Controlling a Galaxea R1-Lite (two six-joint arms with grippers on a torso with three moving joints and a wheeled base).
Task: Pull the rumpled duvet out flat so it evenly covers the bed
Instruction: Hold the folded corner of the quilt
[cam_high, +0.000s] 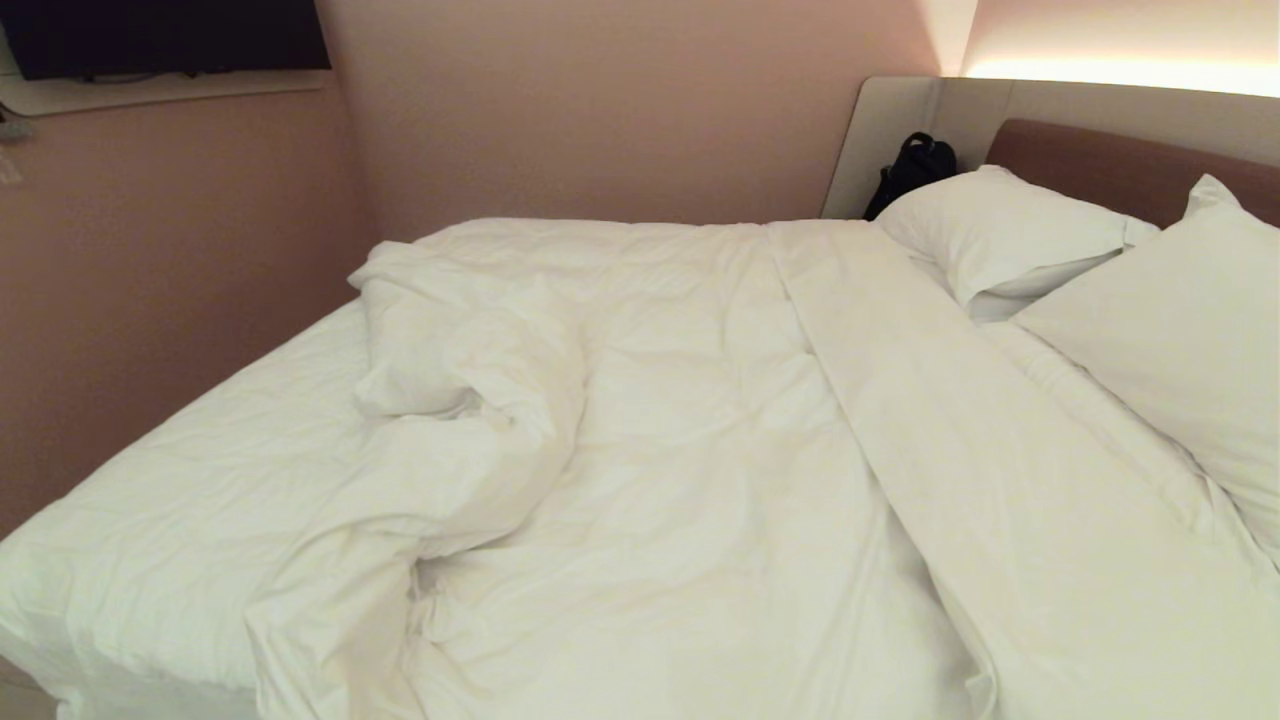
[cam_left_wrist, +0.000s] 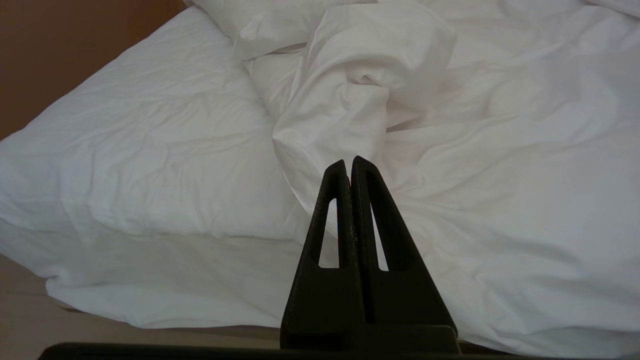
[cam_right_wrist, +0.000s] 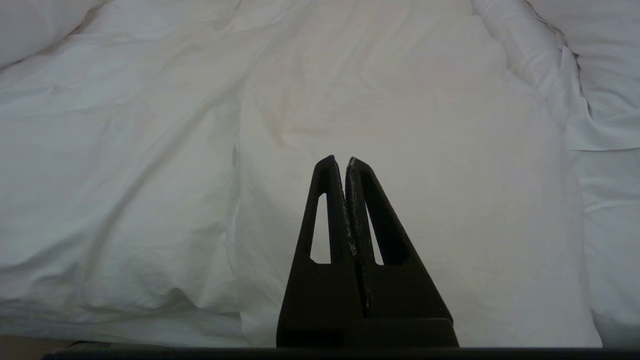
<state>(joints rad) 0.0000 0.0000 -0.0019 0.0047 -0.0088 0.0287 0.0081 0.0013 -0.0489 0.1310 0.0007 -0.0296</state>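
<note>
Duvet: I see the duvet (cam_high: 700, 400) in the centre of the head view, rumpled; its left part is bunched into a thick roll (cam_high: 460, 400) that runs from upper centre to lower left.
Bed: the bed (cam_high: 170, 520) shows its bare fitted sheet in the lower left of the frame, not covered by the duvet.
Pillows: two white pillows (cam_high: 1010, 240) lie at the upper right, against the brown headboard (cam_high: 1100, 165).
Other things: a black bag (cam_high: 910, 170) stands at the upper right, beside the farther pillow; a dark screen (cam_high: 165, 35) hangs in the upper left corner.
Left gripper: in my left wrist view the left gripper (cam_left_wrist: 350, 162) has its fingers pressed together, holding nothing, above the bed edge, in front of the roll.
Right gripper: the right gripper (cam_right_wrist: 342, 162) is also closed and empty, above the smoother part of the duvet.
</note>
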